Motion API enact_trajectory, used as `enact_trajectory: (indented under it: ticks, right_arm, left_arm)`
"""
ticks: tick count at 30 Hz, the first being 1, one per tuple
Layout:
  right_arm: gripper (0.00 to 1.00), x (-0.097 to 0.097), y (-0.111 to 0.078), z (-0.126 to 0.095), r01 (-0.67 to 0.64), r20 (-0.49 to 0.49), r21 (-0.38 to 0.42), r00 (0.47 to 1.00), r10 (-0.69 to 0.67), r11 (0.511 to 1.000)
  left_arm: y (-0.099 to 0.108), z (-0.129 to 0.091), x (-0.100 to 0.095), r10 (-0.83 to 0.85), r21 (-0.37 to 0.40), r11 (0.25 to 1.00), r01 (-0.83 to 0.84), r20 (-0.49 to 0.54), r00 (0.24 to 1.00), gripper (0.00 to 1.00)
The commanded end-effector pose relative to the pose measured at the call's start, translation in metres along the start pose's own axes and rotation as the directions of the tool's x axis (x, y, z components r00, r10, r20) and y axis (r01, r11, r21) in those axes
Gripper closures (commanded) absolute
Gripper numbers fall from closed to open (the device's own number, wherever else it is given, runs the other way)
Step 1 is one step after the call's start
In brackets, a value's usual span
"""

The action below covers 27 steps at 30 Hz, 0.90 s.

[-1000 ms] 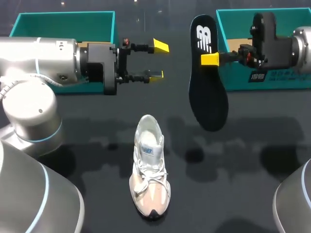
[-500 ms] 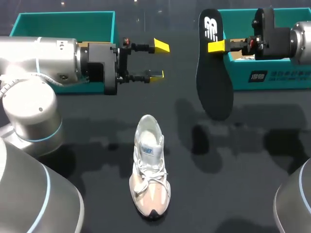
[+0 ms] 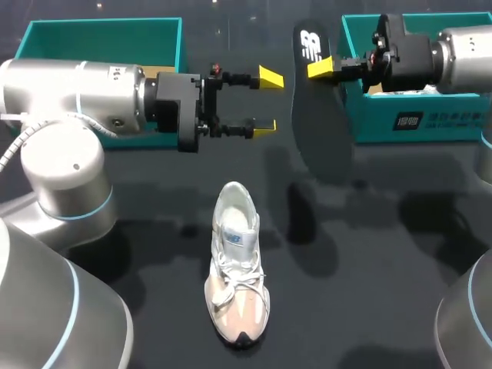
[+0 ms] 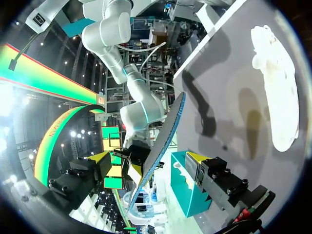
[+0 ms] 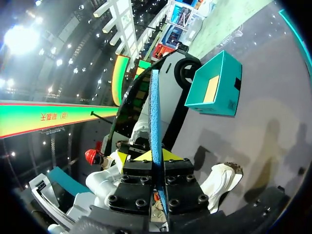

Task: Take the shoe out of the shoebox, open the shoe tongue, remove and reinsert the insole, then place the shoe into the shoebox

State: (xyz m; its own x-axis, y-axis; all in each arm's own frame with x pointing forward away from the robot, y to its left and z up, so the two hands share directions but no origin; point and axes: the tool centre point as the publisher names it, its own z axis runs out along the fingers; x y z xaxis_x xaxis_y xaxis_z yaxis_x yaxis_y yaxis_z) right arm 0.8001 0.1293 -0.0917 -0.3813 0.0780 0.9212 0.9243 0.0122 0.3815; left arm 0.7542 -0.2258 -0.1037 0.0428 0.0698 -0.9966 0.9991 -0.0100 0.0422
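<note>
So, starting left: got a teal box (image 3: 100, 38) at the back-left of the tabletop (image 3: 138, 307), partly hidden behind the left arm (image 3: 77, 96). Sticking out past that, the left pincer (image 3: 267, 102), hanging above the tabletop with fingers spread apart and nothing between them. Nearer the front, about the middle, got the shoe (image 3: 237, 265) sitting upright on its sole, laced, toe toward the near edge, well apart from both boxes. Up and to the right, can see the insole (image 3: 319, 115) dangling in the air, narrower end up, with the right pincer (image 3: 320, 68) clamped on it near the top, a finger on each face in the right wrist view. Lastly, got the shoebox (image 3: 415, 119) at the back right, with the right arm (image 3: 453, 54) over it and the insole just beside its left wall.
</note>
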Motion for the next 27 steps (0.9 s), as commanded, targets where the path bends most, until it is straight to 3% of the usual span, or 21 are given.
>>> enact_trajectory:
  ticks: [1, 5, 9, 16, 27]
  right_arm:
    - [1.0, -0.003, 0.008, 0.004, -0.003, -0.002, 0.025, 1.0, 0.003, 1.0]
    - [1.0, -0.003, 0.008, 0.004, -0.003, -0.002, 0.025, 1.0, 0.003, 1.0]
    - [1.0, -0.009, 0.013, 0.013, -0.109, -0.04, 0.025, 0.993, 0.11, 0.994]
    - [1.0, -0.02, 0.013, 0.018, -0.314, -0.02, 0.015, 0.949, 0.314, 0.949]
    - [1.0, -0.021, 0.013, 0.018, -0.323, 0.007, 0.012, 0.946, 0.323, 0.946]
  left_arm:
    - [0.004, 0.005, 0.0, 0.001, 0.004, 1.0, -0.001, -0.001, 1.0, 0.0]
    - [0.005, 0.006, 0.002, 0.007, -0.005, 1.0, -0.007, 0.002, 1.0, 0.0]
    - [0.01, 0.012, 0.006, 0.026, -0.035, 0.999, -0.026, 0.0, 1.0, 0.0]
    - [0.028, 0.023, 0.013, 0.024, -0.065, 0.998, -0.024, -0.004, 1.0, 0.0]
    - [0.033, 0.026, 0.018, 0.003, -0.064, 0.998, -0.004, -0.002, 1.0, 0.0]
